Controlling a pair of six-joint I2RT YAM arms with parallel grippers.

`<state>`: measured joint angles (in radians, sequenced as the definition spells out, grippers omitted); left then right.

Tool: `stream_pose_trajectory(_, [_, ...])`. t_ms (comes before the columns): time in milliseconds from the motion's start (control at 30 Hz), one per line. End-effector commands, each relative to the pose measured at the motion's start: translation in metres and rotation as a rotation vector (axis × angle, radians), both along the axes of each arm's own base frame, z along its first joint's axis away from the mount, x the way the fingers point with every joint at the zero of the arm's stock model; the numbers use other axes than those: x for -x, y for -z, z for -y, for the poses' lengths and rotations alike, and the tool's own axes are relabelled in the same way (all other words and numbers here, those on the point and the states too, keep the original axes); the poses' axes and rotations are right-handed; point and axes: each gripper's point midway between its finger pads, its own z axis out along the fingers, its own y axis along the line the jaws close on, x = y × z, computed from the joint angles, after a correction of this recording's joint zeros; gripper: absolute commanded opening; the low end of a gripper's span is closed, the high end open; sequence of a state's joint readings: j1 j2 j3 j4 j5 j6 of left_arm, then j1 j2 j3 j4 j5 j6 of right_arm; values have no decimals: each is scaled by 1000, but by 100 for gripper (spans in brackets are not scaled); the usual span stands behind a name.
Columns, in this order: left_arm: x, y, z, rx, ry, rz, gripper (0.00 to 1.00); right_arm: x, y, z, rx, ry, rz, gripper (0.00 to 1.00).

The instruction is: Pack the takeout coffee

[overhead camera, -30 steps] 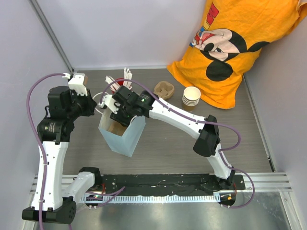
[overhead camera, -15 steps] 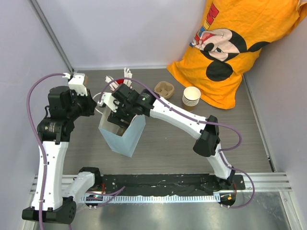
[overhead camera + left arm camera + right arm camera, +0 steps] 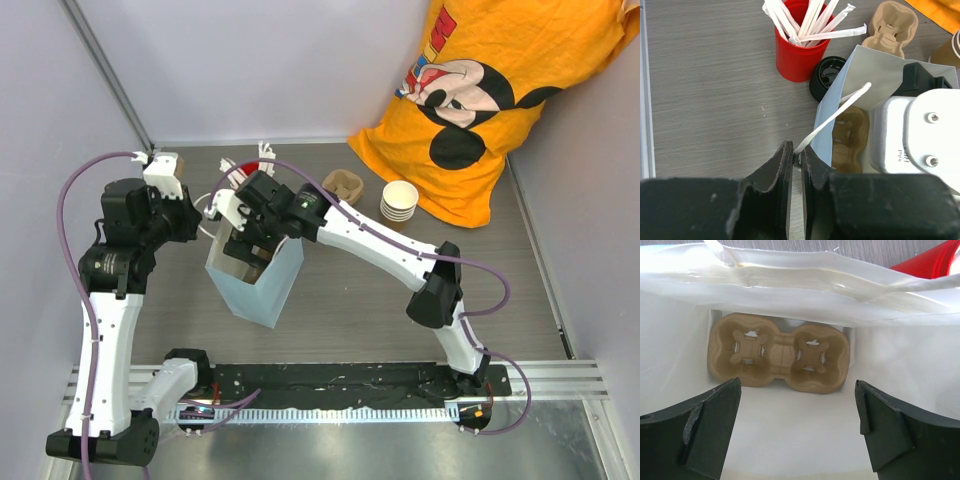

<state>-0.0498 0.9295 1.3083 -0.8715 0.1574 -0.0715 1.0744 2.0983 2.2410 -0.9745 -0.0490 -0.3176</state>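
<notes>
Left gripper (image 3: 796, 155) is clenched on the handle (image 3: 835, 117) at the left rim of the bag (image 3: 262, 290). Right gripper (image 3: 800, 405), jaws released and spread wide, hangs in the bag's mouth over a carrier (image 3: 777, 357) lying on the bag's floor. Cups (image 3: 400, 200) stand stacked well right of the bag; the black lid (image 3: 826, 77) lies just behind it, beside the red cup (image 3: 797, 55)

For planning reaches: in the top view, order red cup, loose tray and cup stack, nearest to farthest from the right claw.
1. red cup, just beyond the right claw, far left.
2. loose tray, further right.
3. cup stack, farthest right.
</notes>
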Motion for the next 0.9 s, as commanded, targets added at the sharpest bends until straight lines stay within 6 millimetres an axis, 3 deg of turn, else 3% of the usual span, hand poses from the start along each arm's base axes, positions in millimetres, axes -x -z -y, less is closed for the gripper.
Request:
stream_pose_trajectory(0, [-5,-13,-1,8,-6,47,15,3,-71,8,-124,-6,100,100])
stream_pose_trajectory(267, [-6,-14,2,12,6,45,16,3,-108,10,-208,-17,160,100])
stream_pose_trajectory(500, [-5,-15,4,13,21,49,17,8,-162,18,-326,-15,216,100])
stream_pose_trajectory(767, [-3,-15,7,19,40,48,20,7,-213,44,-410,5,303,100])
stream_pose_trajectory(867, [-2,-19,8,15,54,53,24,-4,-221,58,-414,30,326,100])
